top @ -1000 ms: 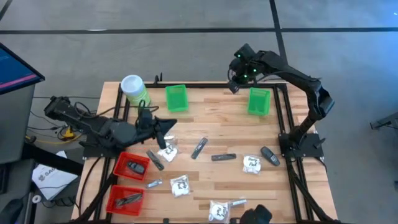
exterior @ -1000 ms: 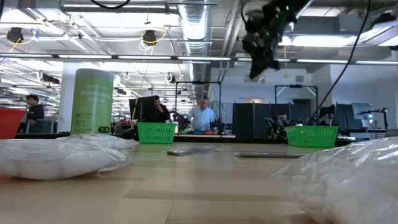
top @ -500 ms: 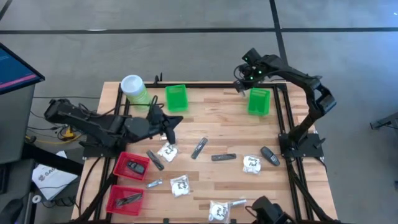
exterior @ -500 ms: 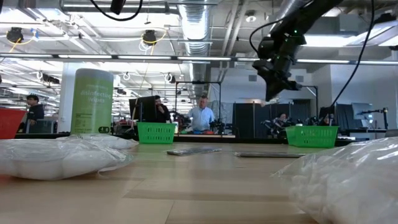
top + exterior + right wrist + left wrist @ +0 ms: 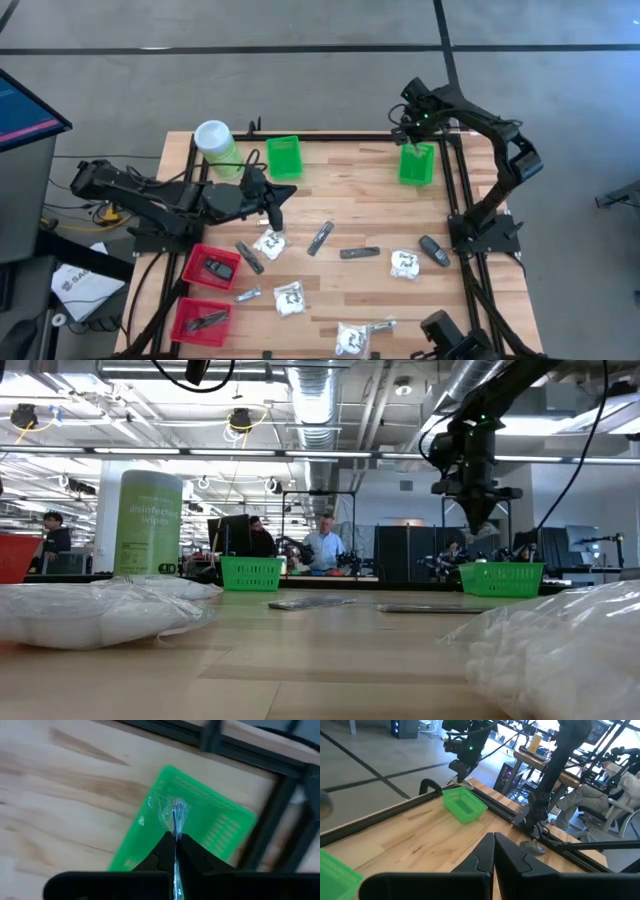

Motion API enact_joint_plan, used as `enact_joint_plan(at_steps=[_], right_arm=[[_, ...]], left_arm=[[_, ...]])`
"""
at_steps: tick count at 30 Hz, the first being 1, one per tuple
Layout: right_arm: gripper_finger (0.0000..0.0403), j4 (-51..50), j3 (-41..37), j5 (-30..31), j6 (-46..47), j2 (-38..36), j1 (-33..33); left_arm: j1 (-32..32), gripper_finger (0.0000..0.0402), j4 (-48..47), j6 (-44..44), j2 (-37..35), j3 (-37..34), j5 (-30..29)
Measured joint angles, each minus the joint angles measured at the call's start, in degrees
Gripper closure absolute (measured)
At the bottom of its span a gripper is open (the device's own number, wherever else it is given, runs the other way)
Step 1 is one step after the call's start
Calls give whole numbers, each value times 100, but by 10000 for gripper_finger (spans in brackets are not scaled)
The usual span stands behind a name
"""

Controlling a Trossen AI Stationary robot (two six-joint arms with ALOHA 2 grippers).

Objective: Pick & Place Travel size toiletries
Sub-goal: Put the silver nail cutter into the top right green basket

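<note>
Two green plastic baskets point(image 5: 284, 157) point(image 5: 416, 163), two red plastic baskets point(image 5: 211, 266) point(image 5: 201, 321), one light-green canister with a white lid point(image 5: 215, 144), four white crinkly packets point(image 5: 404, 264), and two dark arms.

Grey concrete floor point(image 5: 300, 80) around the table, crossed by dark seam lines. High industrial ceiling point(image 5: 200, 400) beyond, with silver ducts point(image 5: 310, 400), pipes and long strip lights point(image 5: 520, 425) glowing on the right. Far back, a pale wall point(image 5: 590, 500), dark cabinets point(image 5: 400, 555) and black frames. Three people point(image 5: 323, 547) standing far off among workbenches. Off the far right corner, a wooden bench point(image 5: 545, 760) and a seated person point(image 5: 585, 805) on an office chair. Blue-lit monitor point(image 5: 25, 110) off to the left
</note>
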Motion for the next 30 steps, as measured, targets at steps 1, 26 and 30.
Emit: enact_joint_plan(at_steps=[1, 26, 30], right_arm=[[403, 4, -41, 107, -5, -3, -1], [367, 1437, -2122, 563, 896, -461, -54], [350, 1437, -2122, 573, 862, -461, -58]], left_arm=[[0, 401, -1, 19, 0, 0, -1], [98, 401, 49, 23, 0, 0, -142], [98, 401, 49, 23, 0, 0, -142]])
